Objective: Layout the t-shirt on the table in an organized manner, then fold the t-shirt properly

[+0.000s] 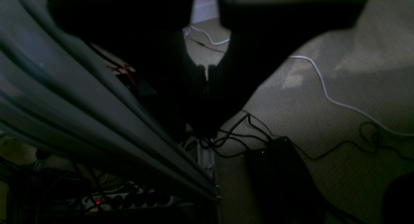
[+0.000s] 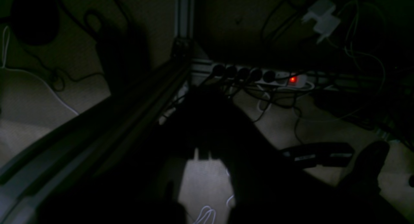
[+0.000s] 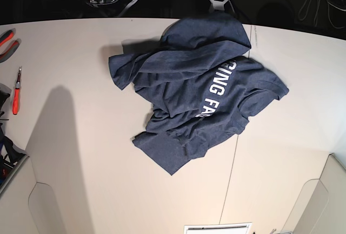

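From my station, the navy t-shirt (image 3: 194, 101) lay crumpled mid-surface (image 3: 81, 136), white lettering reading "ING FA" only in part. Both arms hung off the surface above carpet, fingers (image 1: 207, 72) closed on nothing.

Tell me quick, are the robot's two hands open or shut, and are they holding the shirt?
Left gripper: shut, holding nothing.
Right gripper: shut, holding nothing.
The t-shirt lies crumpled on the table, untouched.

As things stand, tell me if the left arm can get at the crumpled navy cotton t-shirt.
Probably yes: the navy t-shirt lies uncovered on the off-white table, nothing over it, though the arm is parked behind the table's far edge.
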`<state>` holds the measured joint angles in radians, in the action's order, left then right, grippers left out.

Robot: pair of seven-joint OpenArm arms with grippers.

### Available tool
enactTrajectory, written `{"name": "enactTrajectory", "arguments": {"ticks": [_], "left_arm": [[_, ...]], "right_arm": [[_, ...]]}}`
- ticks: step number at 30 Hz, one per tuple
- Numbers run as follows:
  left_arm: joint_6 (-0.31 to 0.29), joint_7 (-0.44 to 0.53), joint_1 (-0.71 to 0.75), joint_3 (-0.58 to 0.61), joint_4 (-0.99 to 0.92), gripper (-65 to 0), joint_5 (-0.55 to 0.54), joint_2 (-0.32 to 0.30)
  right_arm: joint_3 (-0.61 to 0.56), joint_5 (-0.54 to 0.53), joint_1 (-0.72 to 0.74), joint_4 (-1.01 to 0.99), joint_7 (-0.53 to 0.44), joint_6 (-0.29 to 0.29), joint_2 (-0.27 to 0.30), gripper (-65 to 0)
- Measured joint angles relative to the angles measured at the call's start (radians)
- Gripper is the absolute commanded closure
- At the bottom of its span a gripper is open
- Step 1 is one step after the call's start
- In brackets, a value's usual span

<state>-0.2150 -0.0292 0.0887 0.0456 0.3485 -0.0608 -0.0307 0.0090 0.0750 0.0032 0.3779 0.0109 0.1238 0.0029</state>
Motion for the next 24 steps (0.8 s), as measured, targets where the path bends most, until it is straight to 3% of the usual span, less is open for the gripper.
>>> {"name": "enactTrajectory", "arguments": {"ticks": [18,24], "left_arm": [[0.000,0.000,0.006,0.000,0.005,0.0,-0.012,-0.001],[-0.004,0.000,0.080,0.000,0.087,0.0,-0.064,-0.034]], "right_arm": [[0.000,0.000,-0.023,0.002,-0.004,0.000,0.000,0.0],[0.000,-0.005,-0.094,0.088,-0.005,0.023,0.017,0.0]]}}
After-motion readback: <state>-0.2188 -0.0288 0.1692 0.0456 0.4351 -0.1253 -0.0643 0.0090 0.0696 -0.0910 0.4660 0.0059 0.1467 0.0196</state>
